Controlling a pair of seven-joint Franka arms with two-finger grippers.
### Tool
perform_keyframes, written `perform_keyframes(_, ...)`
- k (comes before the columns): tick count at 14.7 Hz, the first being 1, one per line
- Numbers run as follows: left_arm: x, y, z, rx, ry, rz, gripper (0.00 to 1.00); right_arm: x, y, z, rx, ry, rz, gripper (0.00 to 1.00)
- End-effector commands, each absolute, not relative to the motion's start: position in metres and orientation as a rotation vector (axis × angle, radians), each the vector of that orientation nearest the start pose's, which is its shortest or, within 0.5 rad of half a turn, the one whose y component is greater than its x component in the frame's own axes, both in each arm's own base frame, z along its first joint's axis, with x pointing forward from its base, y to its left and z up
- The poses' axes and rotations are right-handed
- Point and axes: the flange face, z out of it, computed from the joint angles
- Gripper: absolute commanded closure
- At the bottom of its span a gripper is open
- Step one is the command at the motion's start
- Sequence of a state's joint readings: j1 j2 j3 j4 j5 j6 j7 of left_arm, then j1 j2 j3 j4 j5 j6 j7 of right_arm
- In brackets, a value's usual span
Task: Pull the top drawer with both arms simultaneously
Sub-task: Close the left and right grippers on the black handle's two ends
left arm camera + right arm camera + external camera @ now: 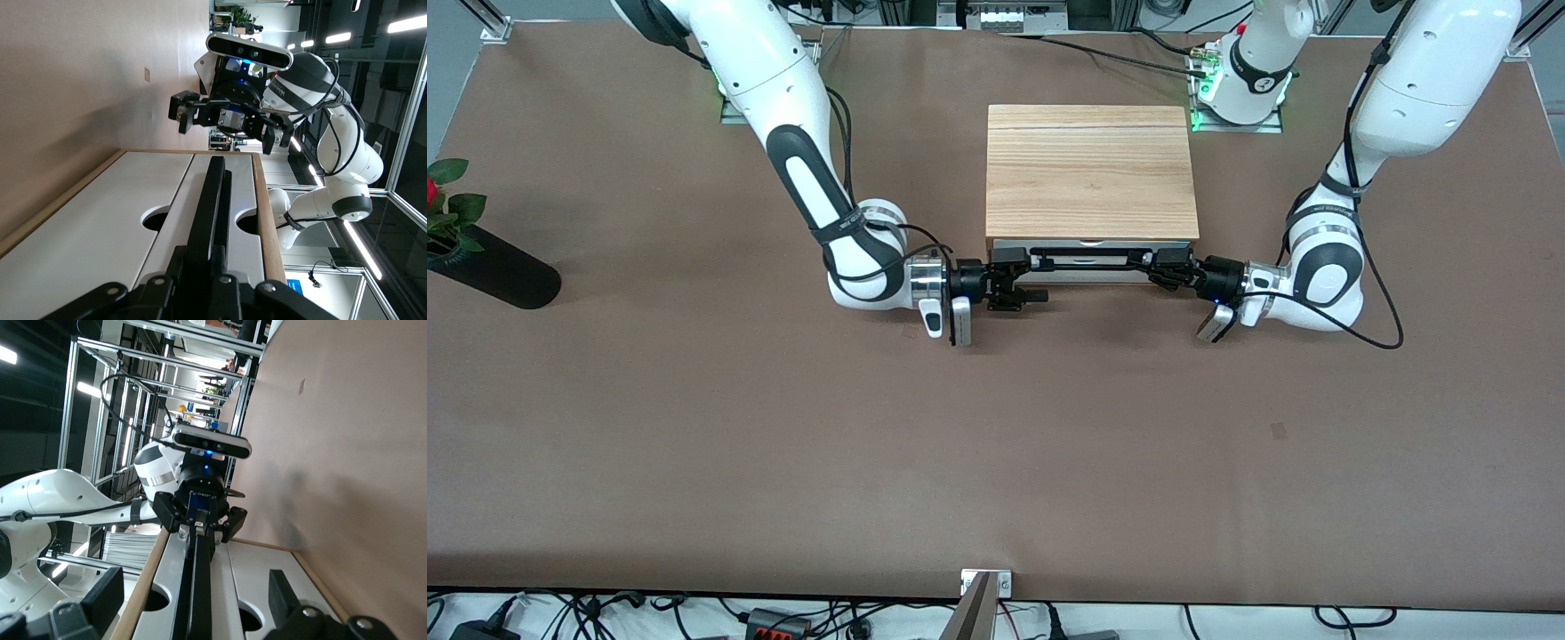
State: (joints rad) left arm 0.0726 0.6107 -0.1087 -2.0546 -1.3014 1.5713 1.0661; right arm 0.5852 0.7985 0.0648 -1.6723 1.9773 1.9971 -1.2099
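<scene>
The top drawer [1089, 275] shows its white front under the striped-wood cabinet top [1089, 169]; no wood interior shows. Its long black bar handle [1089, 259] runs across the front. My left gripper [1158, 263] is shut on the handle's end toward the left arm; in the left wrist view [213, 267] its fingers squeeze the bar [213, 200]. My right gripper [1021, 276] is open at the other end, its fingers [283, 587] standing wide on either side of the bar [200, 587] without touching it. It also shows in the left wrist view [227, 123].
A second white drawer front [100, 220] lies below the top one. A black vase with a rose [489, 267] lies at the right arm's end of the brown table [996, 444]. Cables run along the table's edge nearest the front camera.
</scene>
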Motion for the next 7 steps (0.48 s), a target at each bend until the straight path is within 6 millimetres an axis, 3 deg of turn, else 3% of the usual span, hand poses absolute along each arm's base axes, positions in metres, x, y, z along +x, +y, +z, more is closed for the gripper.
perform_keyframes(1,0.5098,-0.1252,0.1596,1.585,-0.180,-0.204,0.93,0.5169,0.4601,0.1688,-1.609,-0.219,-0.126,0.19)
perform_keyframes(3,0.5100,-0.1245,0.1595,1.585,-0.179,-0.203,0.93,0.5171,0.4591,0.1681,-1.611,-0.218,-0.125,0.31)
perform_keyframes(7,0.5097,-0.1255,0.1591,1.582,-0.176,-0.205,0.93,0.5126,0.4565,0.1643,-1.621,-0.207,-0.101,0.41)
